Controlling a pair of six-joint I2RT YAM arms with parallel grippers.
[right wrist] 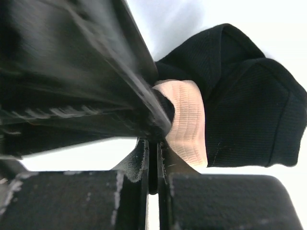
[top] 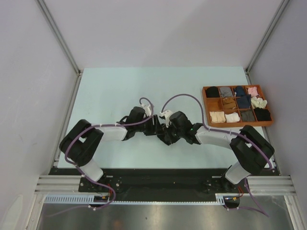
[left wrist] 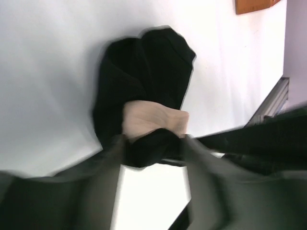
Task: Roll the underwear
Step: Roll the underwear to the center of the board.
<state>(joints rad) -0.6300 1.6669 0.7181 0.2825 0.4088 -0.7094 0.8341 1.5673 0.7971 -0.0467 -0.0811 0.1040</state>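
The black underwear [left wrist: 144,91], bunched into a loose roll, is lying mid-worktop [top: 110,96], the right tool [right wrist: 152,165] pinching its waistband edge and the left tool [left wrist: 151,149] standing parted around it, so tidying and placing in the tray [top: 240,124] are likely remaining.

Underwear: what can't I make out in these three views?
- Top view: underwear hidden beneath both tools.
- Left wrist: left tool blurred; open or gripping unclear.
- Right wrist: how much fabric the shut right tool pinches is unclear.
- Top view: tray contents too small.
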